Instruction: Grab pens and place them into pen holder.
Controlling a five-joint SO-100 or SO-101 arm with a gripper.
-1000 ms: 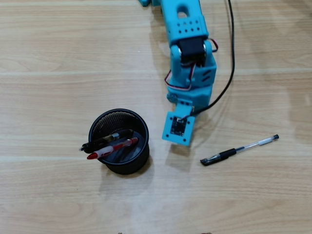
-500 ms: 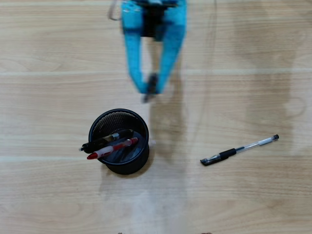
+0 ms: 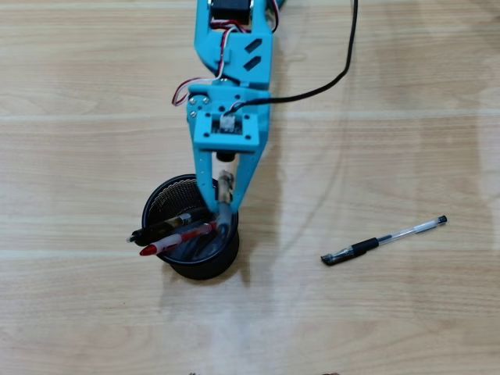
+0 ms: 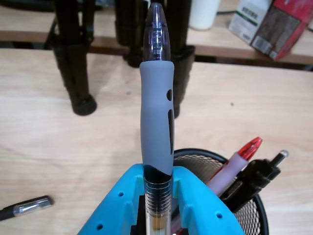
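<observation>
Holding a clear pen [image 4: 156,112] clamped in the tool [image 3: 225,205], poised over the pen holder [image 3: 160,197] at its 2 o'clock rim. I want the tip inside the rim before releasing, clear of the red pen [image 3: 178,239] and black pen [image 3: 168,226]. Last pen [image 3: 384,240] lies on the tabletop at the holder's 3 o'clock.

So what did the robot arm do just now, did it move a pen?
The gripper swung over the black cup, shut on a clear pen. The red pen and black pen in the cup and the pen on the table stayed put.
</observation>
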